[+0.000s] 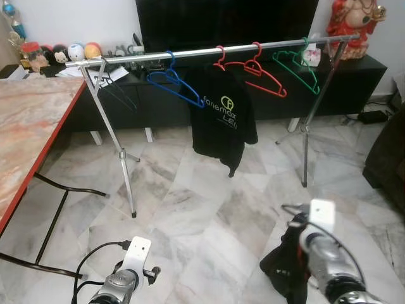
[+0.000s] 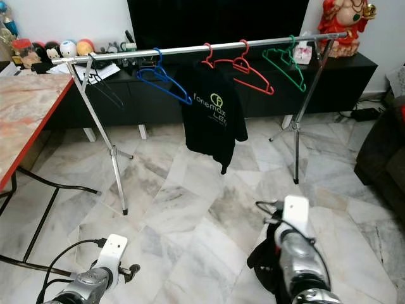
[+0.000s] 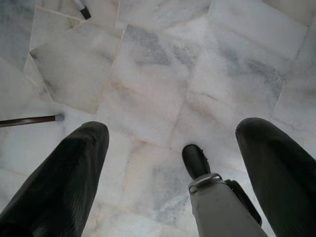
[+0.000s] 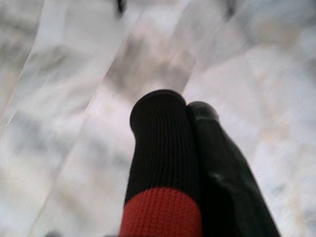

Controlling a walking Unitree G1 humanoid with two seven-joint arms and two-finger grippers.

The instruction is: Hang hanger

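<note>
We see hangers on the rail already; left gripper spread, empty; right gripper pressed together, holding no hanger.

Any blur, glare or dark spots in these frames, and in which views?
Left and right eye views: sharp but for the motion-blurred right gripper, evenly lit, faint sheen on the marble floor, clothes rail crisp. Left wrist view: clear, with the left hand's fingers in soft focus. Right wrist view: floor smeared by blur, the right hand's fingers fairly sharp.
</note>
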